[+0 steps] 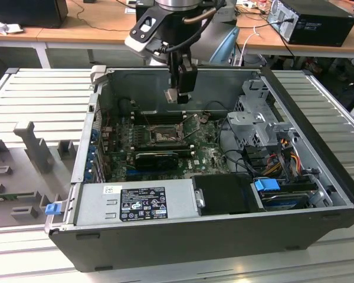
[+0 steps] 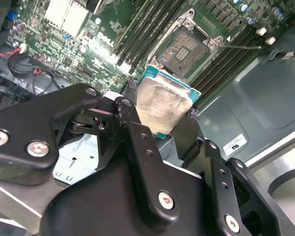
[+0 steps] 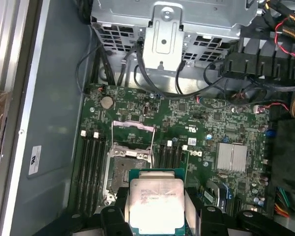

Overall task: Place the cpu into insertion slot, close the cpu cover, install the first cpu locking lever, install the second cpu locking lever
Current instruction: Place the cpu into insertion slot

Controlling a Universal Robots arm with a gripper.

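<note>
The gripper (image 1: 176, 94) hangs over the open computer case (image 1: 165, 236), which lies on its side on the ribbed grey counter (image 1: 35, 100). It is closed on the cpu (image 2: 162, 105), one black finger on each of two opposite edges of the chip, and the pale metal face shows between them in both wrist views. The cpu (image 3: 155, 204) is in the air, well clear of the green circuit board (image 3: 196, 120) and not yet set down anywhere.

The insertion slot (image 3: 127, 174) is bare, its dark square bed open beside the rows of long memory slots (image 3: 91, 169). The cpu cover (image 3: 132, 125) looks swung up and back from the slot, a thin metal frame standing off the board, so the way in seems open. In the second wrist view the slot (image 2: 183, 46) lies beyond the chip, not straight beneath it.

As a thing to handle, the chip is likely light, thin and quite stiff, with a smooth metal face that could slip under a loose hold. The edge hold it has now seems the right one, since the underside and the slot's fine contacts are probably the fragile parts and would suffer from any tilt, scrape or push
</note>
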